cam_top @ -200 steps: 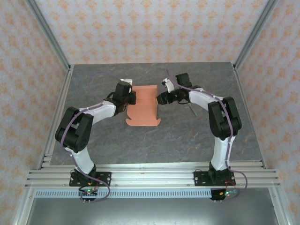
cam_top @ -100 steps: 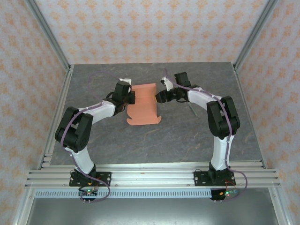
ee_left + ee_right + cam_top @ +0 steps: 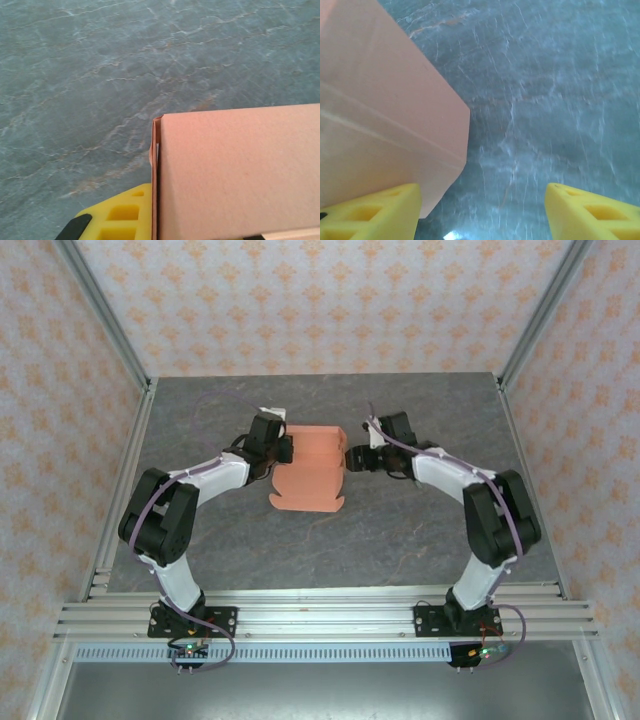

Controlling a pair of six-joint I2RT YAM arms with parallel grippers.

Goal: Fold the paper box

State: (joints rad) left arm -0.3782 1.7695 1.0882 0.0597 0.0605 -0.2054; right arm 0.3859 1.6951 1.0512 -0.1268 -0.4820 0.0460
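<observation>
Paper box (image 3: pixel 308 472): partly folded, middle of worktop (image 3: pixel 400 540), between grippers. Left gripper (image 3: pixel 284 450): clamped on box left wall. Right gripper (image 3: pixel 349 458): released, fingers (image 3: pixel 370 215) spread, just beside box right edge.

- The box (image 3: pixel 380 100), salmon card, takes up the upper left and left of the frame, with a faint crease running slantwise across it.
- Its corner juts out toward the middle of the frame.
- The right gripper (image 3: pixel 482 192) has its jaws spread wide: one yellow finger (image 3: pixel 370 215) at lower left against the card's lower edge, the other at lower right, apart from the card.
- The grey veined table (image 3: pixel 545 90) shows on the right and between the fingers.
</observation>
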